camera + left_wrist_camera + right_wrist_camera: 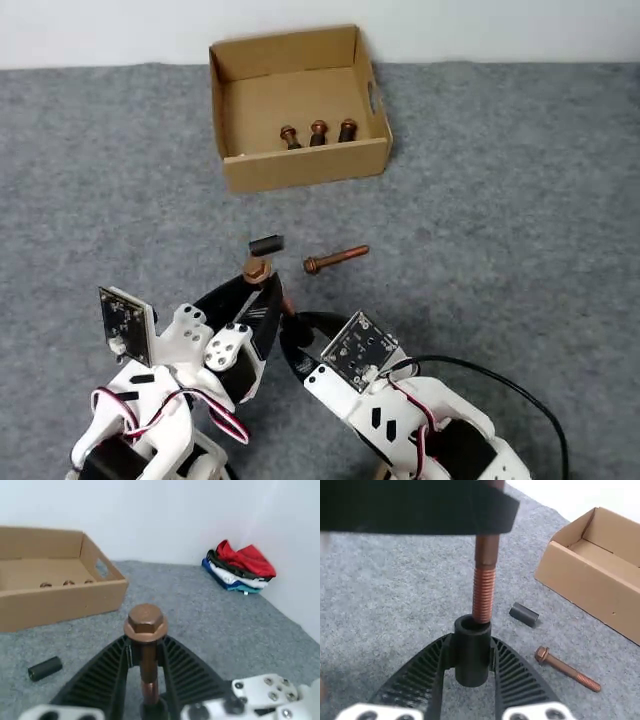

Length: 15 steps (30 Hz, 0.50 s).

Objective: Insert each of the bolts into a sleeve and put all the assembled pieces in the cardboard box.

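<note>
My left gripper point(145, 650) is shut on a copper bolt point(145, 630), holding it head up over the carpet. Below it my right gripper point(471, 657) is shut on a black sleeve point(471, 650), and the bolt's threaded tip point(483, 597) sits in the sleeve's mouth. In the high view the two grippers meet in front of the arms, the bolt head point(257, 268) on top. One loose sleeve point(266, 244) and one loose bolt point(335, 259) lie on the carpet just beyond. The cardboard box point(300, 165) at the back holds three assembled pieces point(318, 132).
Grey carpet covers the table. A pile of folded clothes point(239, 566) lies against the wall, far to the right. The box's low front wall point(305, 168) faces the arms, with open carpet between it and the loose parts.
</note>
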Motion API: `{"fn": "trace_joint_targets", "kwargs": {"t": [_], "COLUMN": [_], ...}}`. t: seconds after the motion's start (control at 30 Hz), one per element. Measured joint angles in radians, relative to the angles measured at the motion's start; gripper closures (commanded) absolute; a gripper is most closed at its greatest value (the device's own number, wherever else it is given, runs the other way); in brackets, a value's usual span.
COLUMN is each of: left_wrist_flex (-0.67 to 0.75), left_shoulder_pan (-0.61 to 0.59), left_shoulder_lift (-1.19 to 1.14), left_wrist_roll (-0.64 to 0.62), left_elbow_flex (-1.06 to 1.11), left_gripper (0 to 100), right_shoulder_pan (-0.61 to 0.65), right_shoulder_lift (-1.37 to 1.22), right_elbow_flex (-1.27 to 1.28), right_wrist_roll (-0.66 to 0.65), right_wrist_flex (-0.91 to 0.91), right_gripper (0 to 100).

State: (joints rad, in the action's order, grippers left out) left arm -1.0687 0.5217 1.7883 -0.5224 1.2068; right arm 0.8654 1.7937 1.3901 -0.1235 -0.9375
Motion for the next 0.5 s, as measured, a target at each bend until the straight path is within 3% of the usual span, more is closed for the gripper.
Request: {"fn": "trace_joint_targets", "kwargs": {"t": [0.27,0.5], "left_wrist_flex": [-0.061,-0.106], "left_shoulder_pan": [0.147,0.172], "left_shoulder_lift": [0.002,0.000], "left_wrist_roll": [0.008,0.002], "left_elbow_flex": [-0.014,-0.018], "left_gripper": [100,100], "right_shoulder_pan": [-0.020,-0.072], "right_shoulder_lift": [-0.002,0.000], "right_elbow_flex": [0.002,0.000], "right_wrist_roll": [-0.003,-0.005], "right_wrist_flex": [-0.002,0.000], "right_gripper": [99.0,99.0]}}
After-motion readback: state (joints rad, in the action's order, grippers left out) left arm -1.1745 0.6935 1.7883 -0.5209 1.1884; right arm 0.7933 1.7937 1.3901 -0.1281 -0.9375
